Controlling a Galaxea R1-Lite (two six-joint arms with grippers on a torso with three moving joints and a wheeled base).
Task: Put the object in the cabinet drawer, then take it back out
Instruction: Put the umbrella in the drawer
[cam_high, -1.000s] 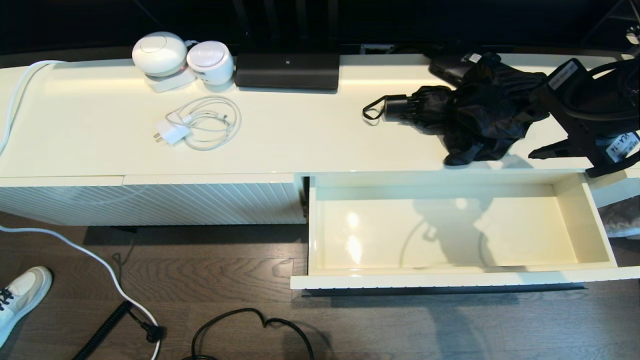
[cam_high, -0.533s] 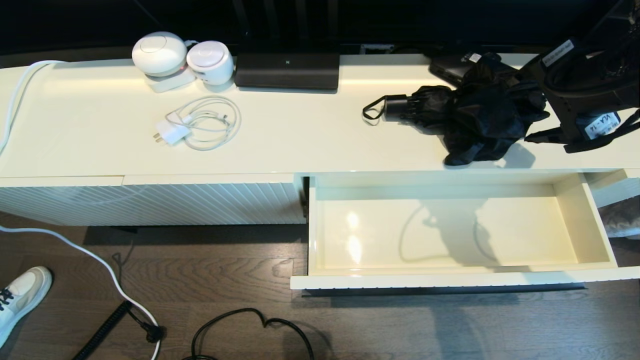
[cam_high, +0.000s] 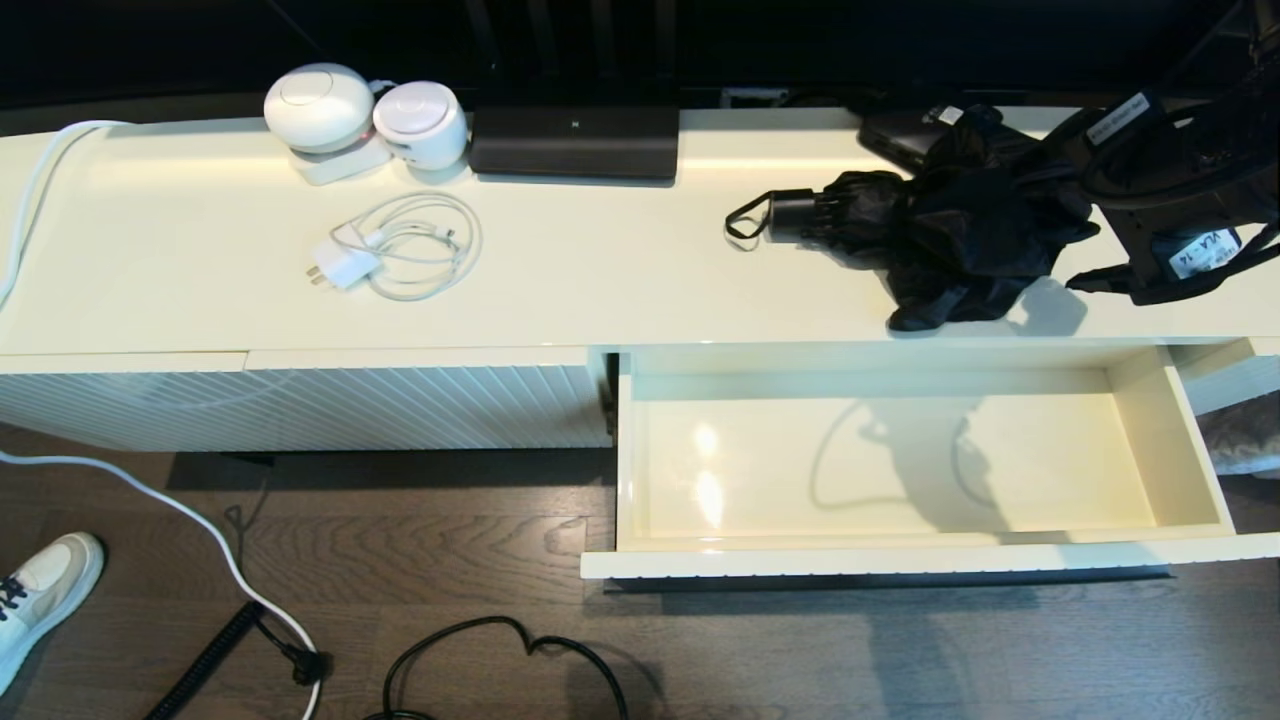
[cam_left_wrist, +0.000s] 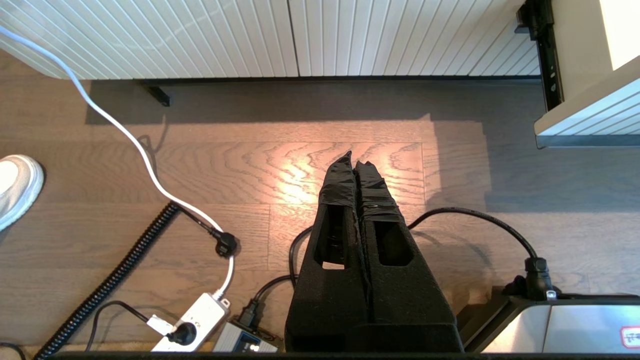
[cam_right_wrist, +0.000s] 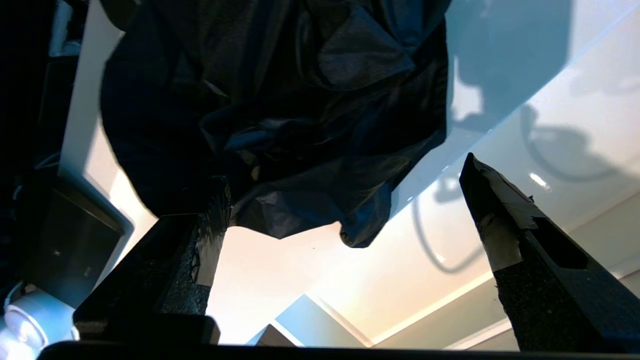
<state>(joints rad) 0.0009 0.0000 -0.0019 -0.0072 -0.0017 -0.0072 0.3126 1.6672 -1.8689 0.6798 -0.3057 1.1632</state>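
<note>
the umbrella (cam_high: 950, 235) lies on the cabinet top (cam_high: 600, 270) toward its right end, its bunched fabric reaching close to the front edge just above the open drawer (cam_high: 1185, 450), its short handle (cam_high: 792, 215) pointing left along the top with the wrist loop (cam_high: 742, 225) at the tip. the drawer is pulled out below the front edge, nothing lying on its glossy floor, only reflections and shadow. the right gripper (cam_high: 1085, 235) hangs over the right end of the top, just beside the fabric, with its jaws spread wide and holding nothing; in the right wrist view the umbrella (cam_right_wrist: 280, 115) fills the space ahead of the right gripper (cam_right_wrist: 345, 185), one finger (cam_right_wrist: 200, 240) looks to be brushing the cloth, though the dark fabric makes contact hard to judge, and the other finger (cam_right_wrist: 500, 215) stands well clear over the bare top. behind the umbrella, near the back edge, sits a flat black box (cam_high: 900, 135). further left along the back edge are a dark router (cam_high: 575, 140) and two white round devices (cam_high: 365, 115), with a white charger and coiled cable (cam_high: 400, 255) in front of them. left of the drawer is a ribbed panel (cam_high: 300, 405). the left gripper (cam_left_wrist: 357, 165) is parked high over the wood floor (cam_left_wrist: 250, 175), jaws pressed together, with cables and a power strip (cam_left_wrist: 200, 320) beneath it and a white shoe (cam_high: 45, 590) at the floor's left edge.
</note>
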